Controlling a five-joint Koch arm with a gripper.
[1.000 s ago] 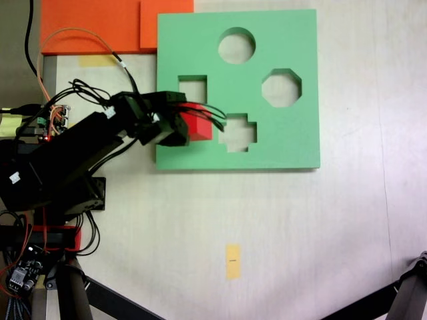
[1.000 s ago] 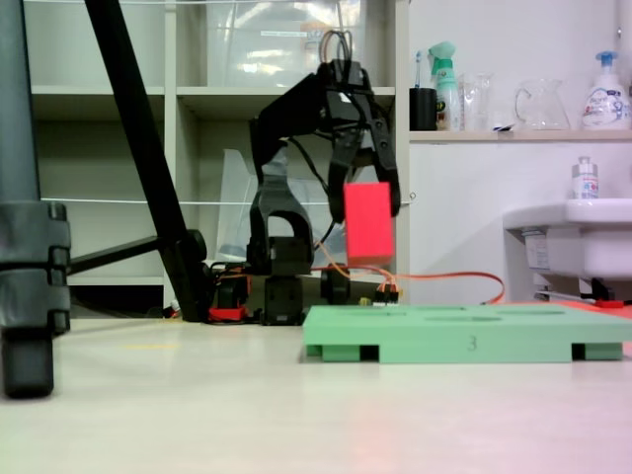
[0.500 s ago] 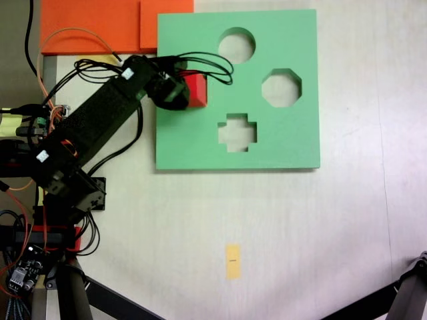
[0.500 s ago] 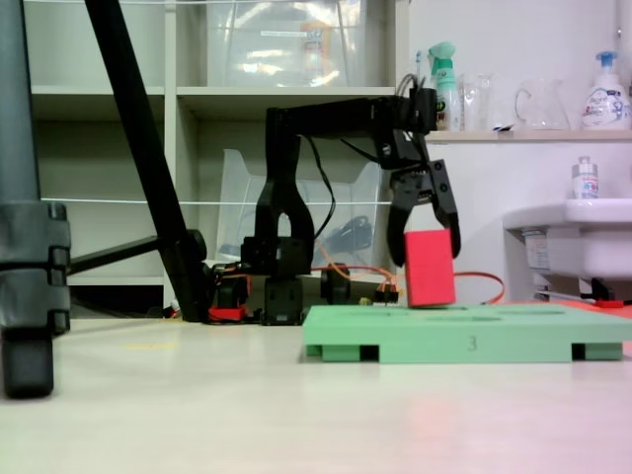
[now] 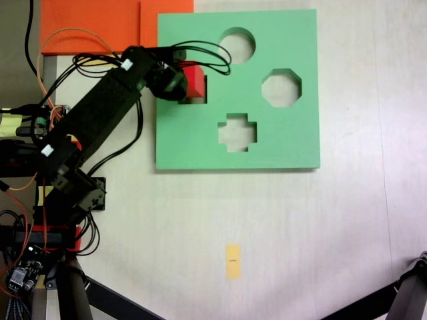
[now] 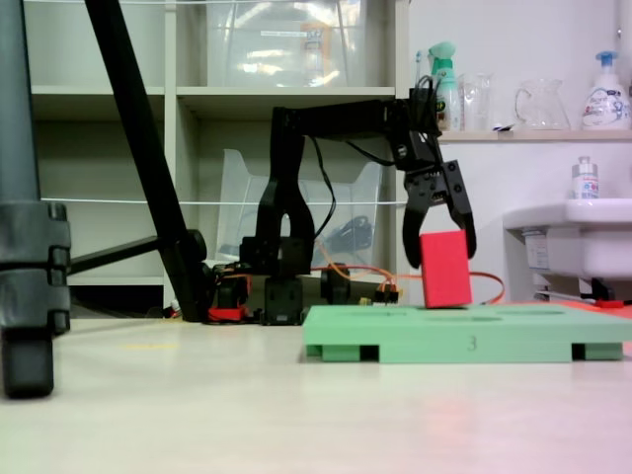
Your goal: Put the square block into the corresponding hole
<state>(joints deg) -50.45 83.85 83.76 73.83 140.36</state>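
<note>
Arm reaches from the 8 o'clock corner of the top-down fixed view toward 12, w/ the hand (image 5: 190,85) over the green board (image 5: 267,143) near its 10 o'clock area. The hand pinches the square block (image 5: 195,81), a bright red foam cube; in the low side fixed view the block (image 6: 445,268) sits btwn the two dark fingers (image 6: 464,229), which grip its upper part, tilted a little, its bottom edge touching or just above the board's top face (image 6: 464,344) — can't tell which. From above, the red block covers most of the hole (image 5: 197,99), the square cutout; only a thin strip of the opening shows at the block's 6 o'clock edge. Other cutouts in the board: round one (image 5: 237,45) at 12, octagonal one (image 5: 281,87) at 3, cross-shaped one (image 5: 238,131) at 6 of board centre. Writing: a faint "3" (image 6: 471,343) on the board's front edge in the side view; nothing else legible. Bottles on the shelf (image 6: 513,133) at 1 o'clock carry labels too small to read. Flat orange foam slabs (image 5: 93,27) lie at 11 o'clock, touching the board's corner. A small yellow tape tab (image 5: 232,260) is on the bench (image 5: 300,233) at 6 o'clock, well apart from the board. Orange & black wires loop around the arm base (image 5: 67,200). Black tripod legs (image 5: 400,293) show at the lower corners.
</note>
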